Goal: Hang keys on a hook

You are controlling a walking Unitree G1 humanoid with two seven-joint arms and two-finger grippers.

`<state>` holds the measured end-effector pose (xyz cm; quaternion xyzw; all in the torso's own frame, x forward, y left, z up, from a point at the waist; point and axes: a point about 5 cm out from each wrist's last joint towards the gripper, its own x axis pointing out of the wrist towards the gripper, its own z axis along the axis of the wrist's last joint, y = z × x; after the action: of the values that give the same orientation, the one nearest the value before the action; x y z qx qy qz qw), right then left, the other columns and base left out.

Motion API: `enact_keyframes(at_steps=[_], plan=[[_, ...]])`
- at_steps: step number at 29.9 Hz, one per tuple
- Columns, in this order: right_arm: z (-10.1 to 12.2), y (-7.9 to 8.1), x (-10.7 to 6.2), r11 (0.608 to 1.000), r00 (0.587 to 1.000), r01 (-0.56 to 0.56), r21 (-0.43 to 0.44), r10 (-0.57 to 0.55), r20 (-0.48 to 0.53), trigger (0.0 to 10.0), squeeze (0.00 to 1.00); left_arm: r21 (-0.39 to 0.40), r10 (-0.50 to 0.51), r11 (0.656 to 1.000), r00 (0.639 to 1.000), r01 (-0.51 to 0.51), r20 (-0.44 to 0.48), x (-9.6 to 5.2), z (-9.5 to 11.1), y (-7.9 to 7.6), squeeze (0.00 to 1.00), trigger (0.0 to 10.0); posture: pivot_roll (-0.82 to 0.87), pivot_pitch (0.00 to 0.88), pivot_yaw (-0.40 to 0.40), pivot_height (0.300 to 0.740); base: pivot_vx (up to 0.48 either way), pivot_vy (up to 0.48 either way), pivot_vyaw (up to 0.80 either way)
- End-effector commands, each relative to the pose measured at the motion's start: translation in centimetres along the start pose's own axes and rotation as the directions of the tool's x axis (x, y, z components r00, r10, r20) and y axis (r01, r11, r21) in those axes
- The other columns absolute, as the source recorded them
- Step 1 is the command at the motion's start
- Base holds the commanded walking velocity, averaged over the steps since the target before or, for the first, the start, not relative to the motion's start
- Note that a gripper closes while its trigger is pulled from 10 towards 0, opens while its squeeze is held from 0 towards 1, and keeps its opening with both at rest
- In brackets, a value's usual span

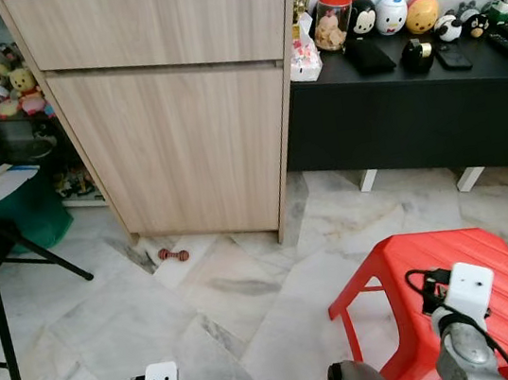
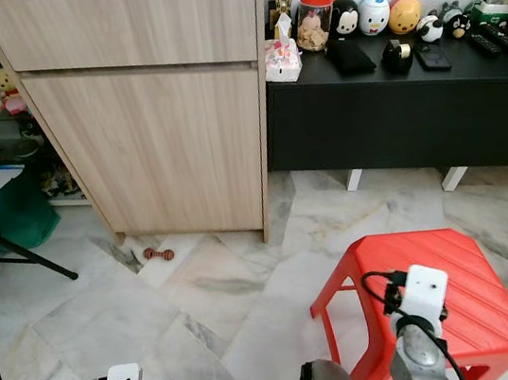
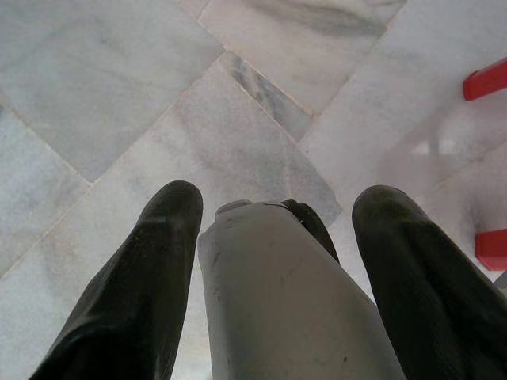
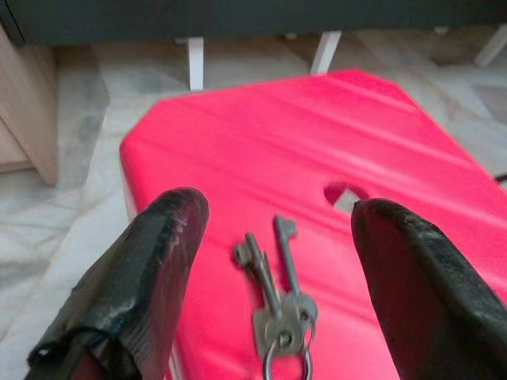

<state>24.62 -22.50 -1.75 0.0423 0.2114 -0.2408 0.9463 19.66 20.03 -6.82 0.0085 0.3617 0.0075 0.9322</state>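
keys [image 4: 277, 305] lie on red stool [image 4: 238, 142] between spread right gripper [image 4: 277, 229] fingers.

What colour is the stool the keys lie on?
Red; the stool under the keys shows best in the right wrist view.

head eyes look down, both show red stool [image 1: 459, 283], wrist views close
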Motion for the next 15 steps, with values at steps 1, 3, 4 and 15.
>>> enact_keyframes(at_steps=[1, 3, 4, 15], plan=[[0.02, -1.06, 0.06, 0.998, 0.998, 0.063, 0.010, -0.063, -0.015, 10.0, 0.00, -0.002, -0.029, 1.000, 0.992, 0.028, -0.120, -0.81, -2.90, -0.77, 0.00, 10.0, 0.08, 0.068, -0.112, 0.597, 0.000, 0.000, 0.00], [-0.18, -1.29, 0.12, 0.996, 0.996, 0.081, 0.033, -0.080, -0.038, 10.0, 0.00, -0.001, -0.029, 1.000, 0.992, 0.029, -0.121, -0.82, -2.91, -0.75, 0.00, 10.0, 0.07, 0.067, -0.109, 0.597, 0.000, 0.000, 0.00], [-0.26, -1.32, 0.14, 0.996, 0.995, 0.084, 0.040, -0.082, -0.048, 10.0, 0.00, -0.001, -0.029, 1.000, 0.992, 0.029, -0.121, -0.81, -2.91, -0.75, 0.00, 10.0, 0.07, 0.067, -0.109, 0.597, 0.000, 0.000, 0.00], [-0.69, -1.34, 0.95, 0.987, 0.981, 0.089, 0.133, -0.064, -0.183, 10.0, 0.56, -0.003, -0.028, 1.000, 0.992, 0.028, -0.121, -0.82, -2.93, -0.77, 0.00, 10.0, 0.07, 0.071, -0.108, 0.597, 0.000, 0.000, 0.00]])
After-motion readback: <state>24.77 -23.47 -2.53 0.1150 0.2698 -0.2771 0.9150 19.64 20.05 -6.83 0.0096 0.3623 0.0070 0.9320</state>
